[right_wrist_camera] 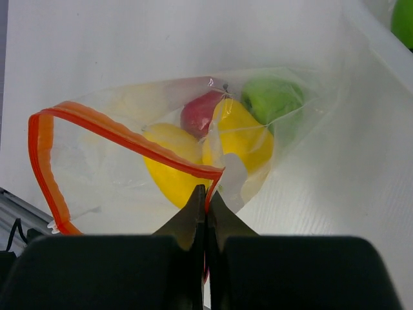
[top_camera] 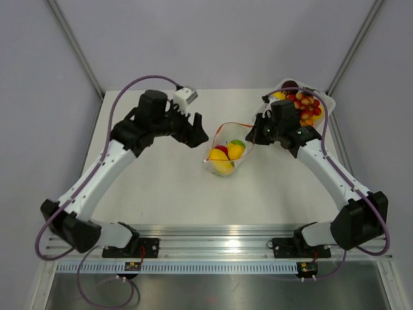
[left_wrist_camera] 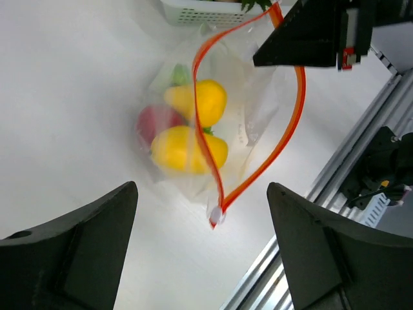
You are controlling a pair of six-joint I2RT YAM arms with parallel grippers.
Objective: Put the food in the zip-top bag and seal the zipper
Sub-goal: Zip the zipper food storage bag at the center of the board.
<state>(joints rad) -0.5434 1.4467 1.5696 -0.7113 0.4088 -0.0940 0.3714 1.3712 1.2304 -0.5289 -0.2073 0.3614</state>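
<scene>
The clear zip-top bag [top_camera: 224, 155] lies mid-table with its mouth open, its orange-red zipper [top_camera: 233, 125] forming a loop. Inside are yellow [top_camera: 220, 160], red [top_camera: 221, 149] and green [top_camera: 237, 143] food pieces, which also show in the right wrist view [right_wrist_camera: 242, 142]. My right gripper [right_wrist_camera: 206, 197] is shut on the zipper [right_wrist_camera: 129, 139] at the bag's right end and holds it up; it is at the bag's right in the top view [top_camera: 253, 135]. My left gripper [top_camera: 197, 132] is open and empty, just left of the bag. In the left wrist view its fingers [left_wrist_camera: 71, 252] flank the zipper's white slider end [left_wrist_camera: 216, 216].
A white tray [top_camera: 326, 102] holding several small toy fruits [top_camera: 304, 106] stands at the back right, behind my right arm. Its edge shows in the left wrist view [left_wrist_camera: 193, 10]. The aluminium rail [top_camera: 213, 236] runs along the near table edge.
</scene>
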